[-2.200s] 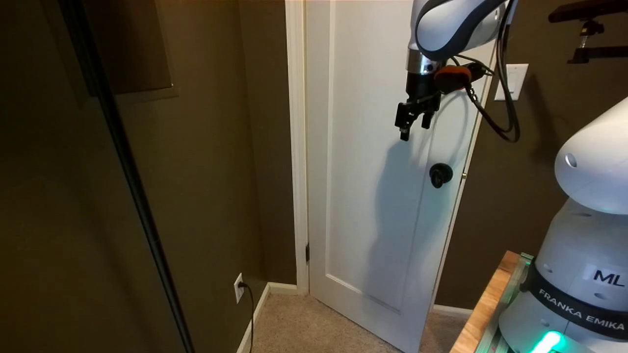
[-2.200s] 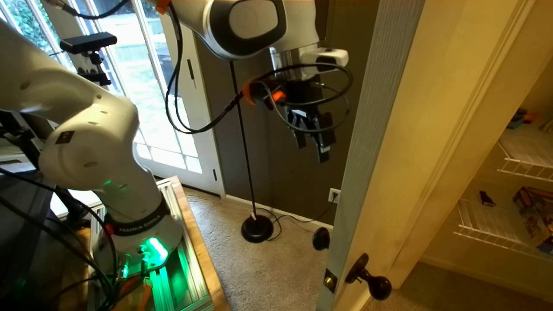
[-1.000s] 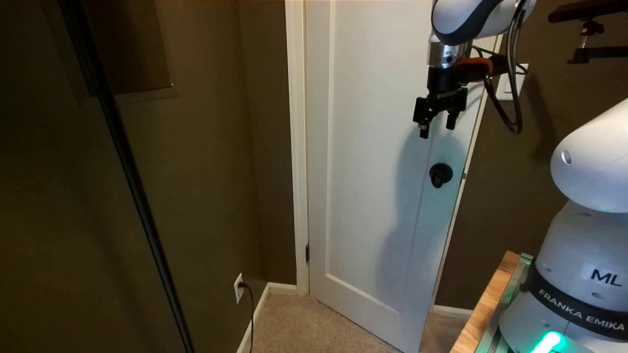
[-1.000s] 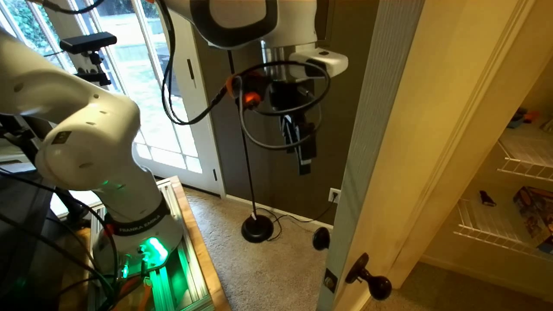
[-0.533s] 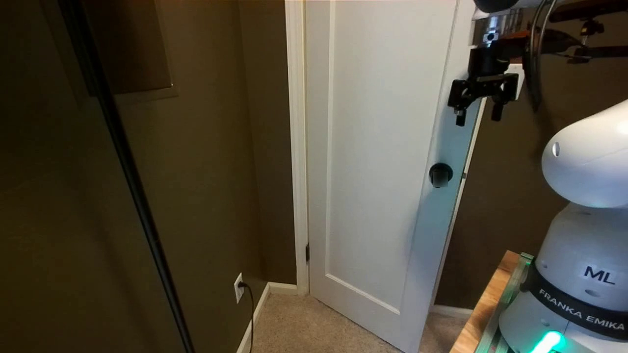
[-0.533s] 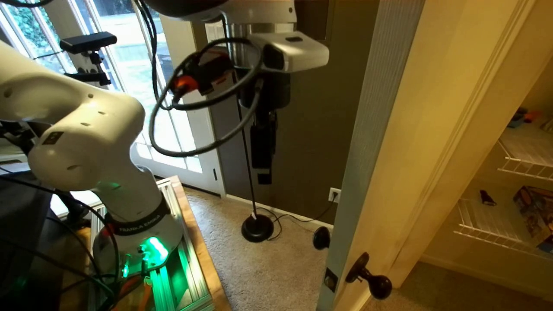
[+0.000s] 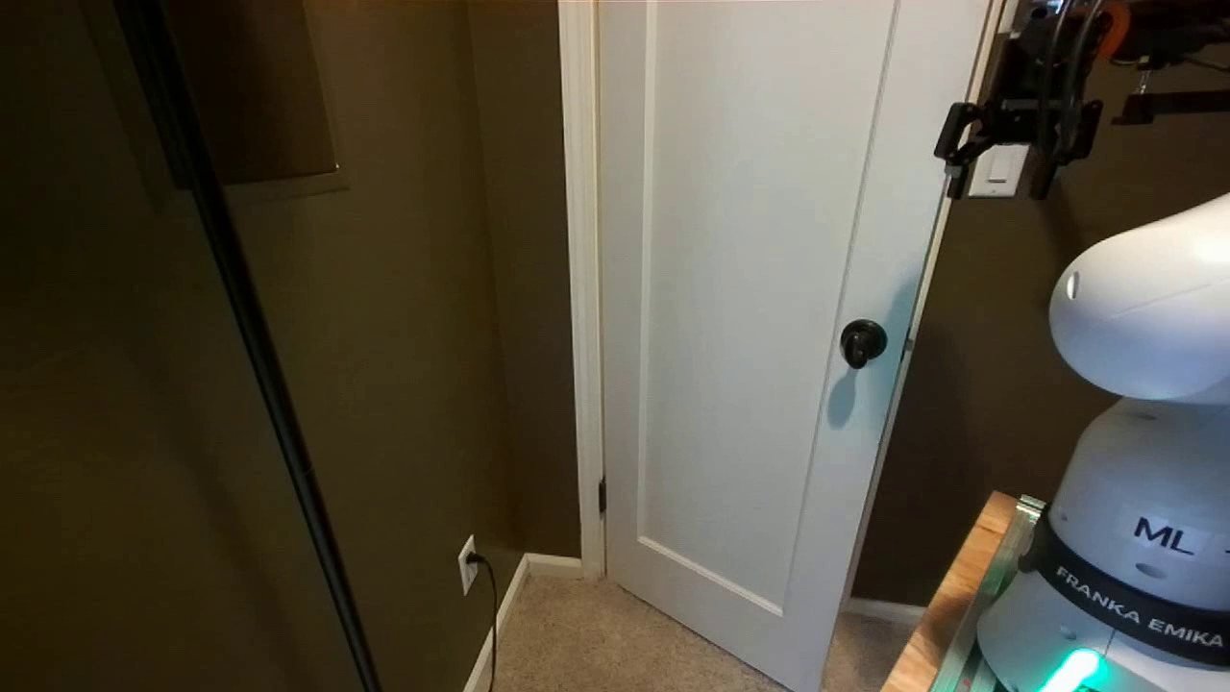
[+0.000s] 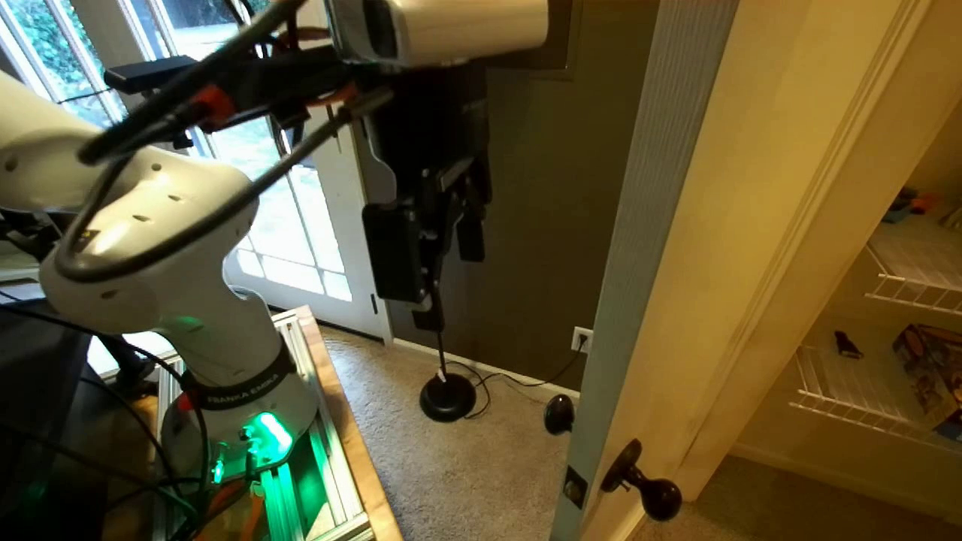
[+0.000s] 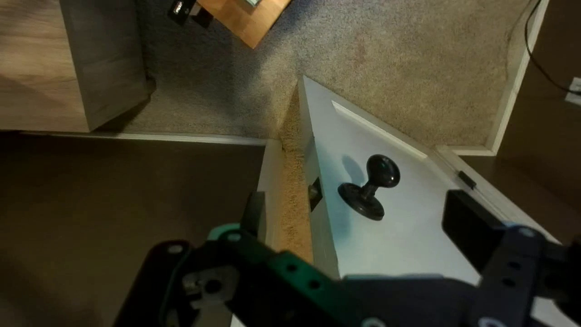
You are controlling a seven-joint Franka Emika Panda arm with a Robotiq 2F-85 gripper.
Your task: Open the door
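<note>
The white door (image 7: pixel 740 288) stands partly open, with a gap at its latch edge; it also shows in the wrist view (image 9: pixel 399 245) and edge-on in an exterior view (image 8: pixel 639 248). Its black knob (image 7: pixel 863 343) shows in both exterior views (image 8: pixel 558 415) and in the wrist view (image 9: pixel 370 188). A second dark knob (image 8: pixel 642 485) is on the door's other face. My gripper (image 7: pixel 997 183) is open and empty, fingers pointing down, above the knob and apart from it. In the wrist view the knob lies between and beyond the open fingers (image 9: pixel 361 222).
A light switch (image 7: pixel 997 171) is on the brown wall behind the gripper. A black lamp pole (image 7: pixel 250 317) has its base (image 8: pixel 447 397) on the carpet. Wire shelves (image 8: pixel 879 391) stand behind the door. A wooden cabinet (image 9: pixel 41 68) shows in the wrist view.
The gripper has moved toward the door's latch edge and the robot's base, rising slightly at the end, and its wrist has turned. It stays open. The door has not moved.
</note>
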